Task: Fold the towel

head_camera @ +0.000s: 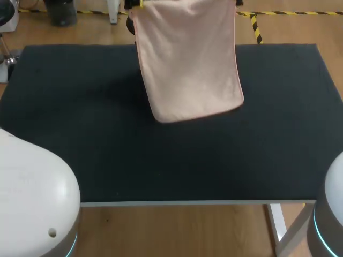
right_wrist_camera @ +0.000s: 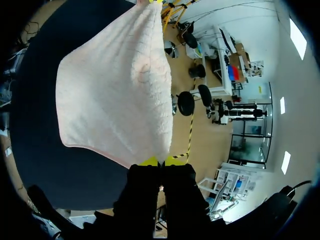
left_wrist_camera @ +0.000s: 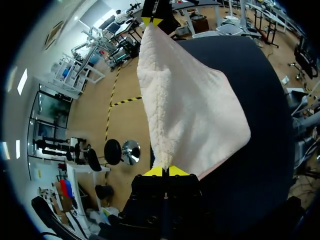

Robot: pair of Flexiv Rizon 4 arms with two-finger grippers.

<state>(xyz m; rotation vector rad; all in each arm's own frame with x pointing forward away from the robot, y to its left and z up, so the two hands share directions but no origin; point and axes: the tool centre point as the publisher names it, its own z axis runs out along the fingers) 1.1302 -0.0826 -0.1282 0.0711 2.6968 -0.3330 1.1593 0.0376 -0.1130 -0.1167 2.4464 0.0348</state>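
Towel (head_camera: pixel 187 59) corners are being pinched at both ends: the left fingers (left_wrist_camera: pixel 155 172) are clamping together on one upper corner, the right fingers (right_wrist_camera: pixel 149 161) on the other. Between them the pink cloth is hanging spread out over the far middle of the dark desk (head_camera: pixel 161 160). Judging by this, it is lifted and spread, while laying it down and folding are not yet done.

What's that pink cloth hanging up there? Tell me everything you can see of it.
The towel is pale pink, soft and fluffy, like terry cloth. It hangs spread flat above the far side of the black table, its lower corners rounded. The left claw and right claw each pinch one top corner.
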